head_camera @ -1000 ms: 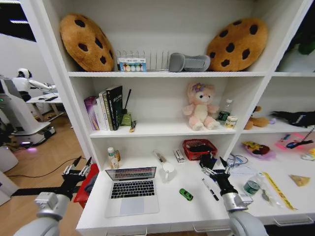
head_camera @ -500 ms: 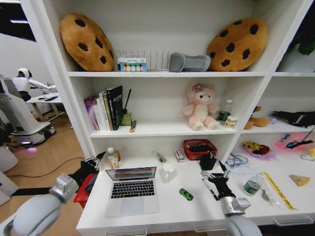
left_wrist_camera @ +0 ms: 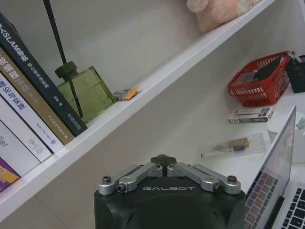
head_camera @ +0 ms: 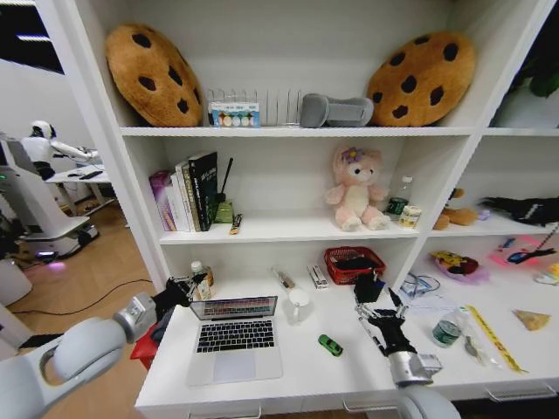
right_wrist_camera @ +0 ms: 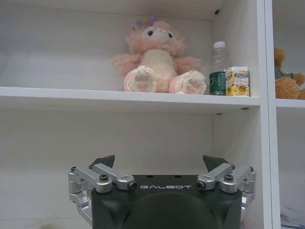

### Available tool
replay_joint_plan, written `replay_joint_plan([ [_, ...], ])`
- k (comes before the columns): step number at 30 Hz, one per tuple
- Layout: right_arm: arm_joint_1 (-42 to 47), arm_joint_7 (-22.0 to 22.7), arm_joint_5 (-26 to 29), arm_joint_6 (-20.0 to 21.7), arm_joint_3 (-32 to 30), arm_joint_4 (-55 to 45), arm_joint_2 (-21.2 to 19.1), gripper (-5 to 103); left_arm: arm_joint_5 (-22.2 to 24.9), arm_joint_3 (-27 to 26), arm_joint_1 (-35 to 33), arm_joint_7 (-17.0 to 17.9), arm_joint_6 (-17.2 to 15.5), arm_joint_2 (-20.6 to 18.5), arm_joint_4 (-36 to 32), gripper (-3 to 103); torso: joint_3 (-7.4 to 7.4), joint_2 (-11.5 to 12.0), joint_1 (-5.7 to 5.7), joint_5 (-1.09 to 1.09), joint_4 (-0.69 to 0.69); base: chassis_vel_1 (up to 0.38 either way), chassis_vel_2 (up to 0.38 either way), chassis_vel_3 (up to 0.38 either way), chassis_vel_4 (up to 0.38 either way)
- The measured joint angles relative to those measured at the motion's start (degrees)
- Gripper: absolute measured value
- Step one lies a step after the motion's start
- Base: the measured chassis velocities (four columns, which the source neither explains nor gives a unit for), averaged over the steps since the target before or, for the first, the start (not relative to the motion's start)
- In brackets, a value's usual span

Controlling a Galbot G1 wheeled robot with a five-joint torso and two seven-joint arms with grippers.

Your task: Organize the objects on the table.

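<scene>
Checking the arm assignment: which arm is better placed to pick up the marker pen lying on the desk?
Right. The right gripper, fingers spread, hovers beside the marker pen. The left gripper is across the laptop, at the desk's left end.

A tall white shelving unit (head_camera: 288, 131) is seen against the wall; a wooden floor (head_camera: 83, 284) lies leftward.

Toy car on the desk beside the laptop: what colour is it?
Green. The toy car shows best in the head view, lying on the white table.
</scene>
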State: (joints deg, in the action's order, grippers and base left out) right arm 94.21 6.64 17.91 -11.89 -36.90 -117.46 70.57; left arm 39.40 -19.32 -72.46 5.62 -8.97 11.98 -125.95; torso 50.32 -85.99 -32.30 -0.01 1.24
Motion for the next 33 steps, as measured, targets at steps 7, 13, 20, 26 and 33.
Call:
replay_joint_plan([
  [7, 0.1, 0.2, -0.3, -0.1, 0.1, 0.2, 0.4, 100, 0.2, 12.8, 9.8, -0.4, -0.6, 0.4, 2.2, 0, 0.0, 0.0, 0.0, 0.0, -0.01, 0.0, 0.0, 0.0, 0.0],
  [13, 0.0, 0.3, -0.2, -0.1, 0.0, 0.3, 0.5, 100, -2.4, 13.5, 6.0, -1.6, -0.3, -0.8, 2.4, 0, 0.0, 0.0, 0.0, 0.0, -0.01, 0.0, 0.0, 0.0, 0.0],
  [20, -0.1, 0.4, -0.1, -0.1, 0.0, 0.7, 0.5, 100, -5.6, 8.8, -2.6, -2.5, 1.0, -3.9, 1.2, 0, -0.01, 0.0, 0.0, 0.0, -0.03, 0.0, 0.0, 0.0, 0.0],
  [26, -0.5, 0.5, -0.2, -0.2, 0.4, 1.4, 0.8, 100, -6.5, 9.2, -6.0, -1.6, 1.3, -6.2, -3.9, 0, -0.01, 0.0, 0.01, 0.02, 0.0, 0.0, 0.0, 0.0, 0.0],
  [33, -1.1, 1.1, 0.0, -0.1, 0.4, 1.7, 0.8, 100, -11.0, 17.8, -9.4, 1.9, 0.3, -3.0, -5.9, 0, -0.01, 0.0, 0.01, 0.0, -0.02, 0.0, 0.0, 0.0, 0.0],
])
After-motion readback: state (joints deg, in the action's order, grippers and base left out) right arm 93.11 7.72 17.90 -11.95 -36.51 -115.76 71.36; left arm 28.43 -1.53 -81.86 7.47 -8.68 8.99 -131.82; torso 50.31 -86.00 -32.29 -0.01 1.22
